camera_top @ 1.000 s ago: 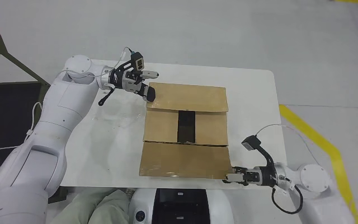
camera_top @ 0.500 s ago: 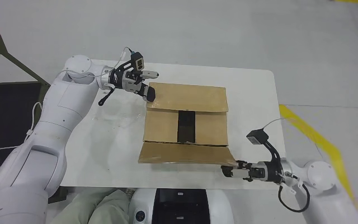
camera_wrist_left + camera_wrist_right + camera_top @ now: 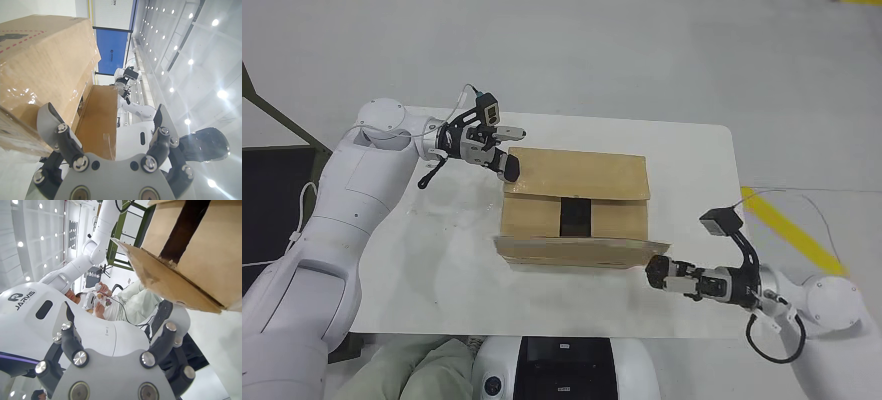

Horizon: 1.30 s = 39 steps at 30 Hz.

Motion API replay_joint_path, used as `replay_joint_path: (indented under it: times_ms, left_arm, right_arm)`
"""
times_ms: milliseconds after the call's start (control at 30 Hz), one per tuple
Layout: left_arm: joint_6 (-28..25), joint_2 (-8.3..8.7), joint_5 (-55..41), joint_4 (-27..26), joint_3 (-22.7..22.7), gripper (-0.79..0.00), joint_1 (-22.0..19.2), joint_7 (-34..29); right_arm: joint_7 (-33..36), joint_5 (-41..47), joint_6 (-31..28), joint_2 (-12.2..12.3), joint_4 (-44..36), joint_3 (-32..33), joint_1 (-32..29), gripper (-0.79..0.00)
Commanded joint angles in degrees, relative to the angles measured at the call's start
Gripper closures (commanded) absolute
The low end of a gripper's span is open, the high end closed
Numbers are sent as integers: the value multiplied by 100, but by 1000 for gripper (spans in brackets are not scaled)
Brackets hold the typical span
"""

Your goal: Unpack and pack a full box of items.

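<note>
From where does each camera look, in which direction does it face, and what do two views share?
Top view: above the arms, facing down at the table and cardboard box; the left gripper and right gripper show.
Left wrist view: behind the left gripper, facing about level across the box toward the right arm; its open jaws show.
Right wrist view: behind the right gripper, facing about level past the raised near flap toward the robot's body and left arm; its open jaws show.
Shared: both wrist views show the box and the other arm.
</note>
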Motion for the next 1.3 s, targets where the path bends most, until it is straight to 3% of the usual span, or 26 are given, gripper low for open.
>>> replay_joint_path:
  times_ms: [0,500,1100,1267]
  left_arm:
    - [0,0,0,0,0,-785,0,0]
    - [0,0,0,0,0,-785,0,0]
    - [0,0,0,0,0,-785,0,0]
    - [0,0,0,0,0,-785,0,0]
  right_arm:
    - [-106,-63,27,2,43,-25,96,-785]
    - [-1127,-996,182,-42,474,-609,901,-785]
    - [-1620,-846,314,-164,1483,-1304,2050,-785]
    - [-1588,-799,622,-178,1724,-1401,2273,-785]
